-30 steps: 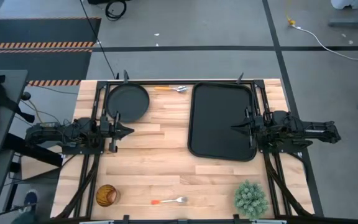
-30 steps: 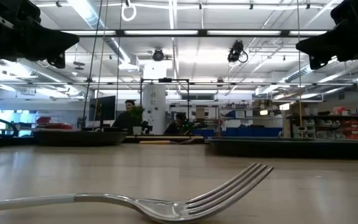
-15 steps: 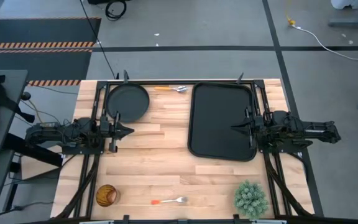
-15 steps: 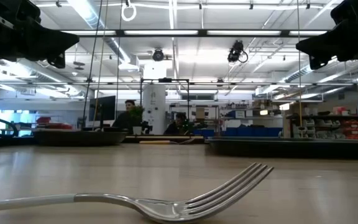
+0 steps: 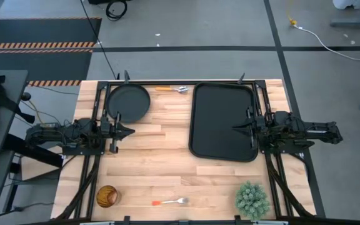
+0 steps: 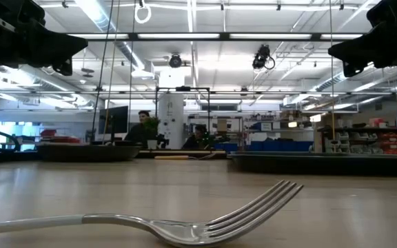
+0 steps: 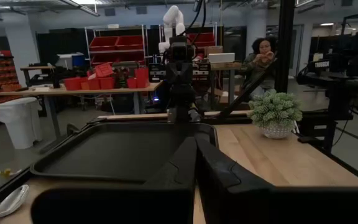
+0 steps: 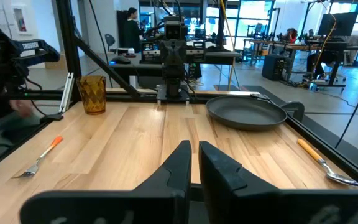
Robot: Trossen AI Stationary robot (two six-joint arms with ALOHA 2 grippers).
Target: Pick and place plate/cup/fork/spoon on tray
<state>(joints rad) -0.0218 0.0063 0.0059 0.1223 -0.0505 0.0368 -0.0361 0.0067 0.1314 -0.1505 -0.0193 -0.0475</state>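
The round black plate (image 5: 129, 102) lies at the far left of the table. The spoon (image 5: 172, 89) lies to its right, beside the far edge. The black tray (image 5: 224, 122) lies right of centre. The amber cup (image 5: 107, 196) stands at the near left. The fork (image 5: 170, 202) lies near the front edge, its tines pointing right. My left gripper (image 5: 130, 130) is shut and empty, above the table just near of the plate. My right gripper (image 5: 236, 127) is shut and empty, above the tray's middle, pointing left.
A green spiky plant (image 5: 252, 199) in a white pot stands at the near right corner. Bare wood lies between the plate, the tray and the fork. People show in the room beyond the table in the low and wrist views.
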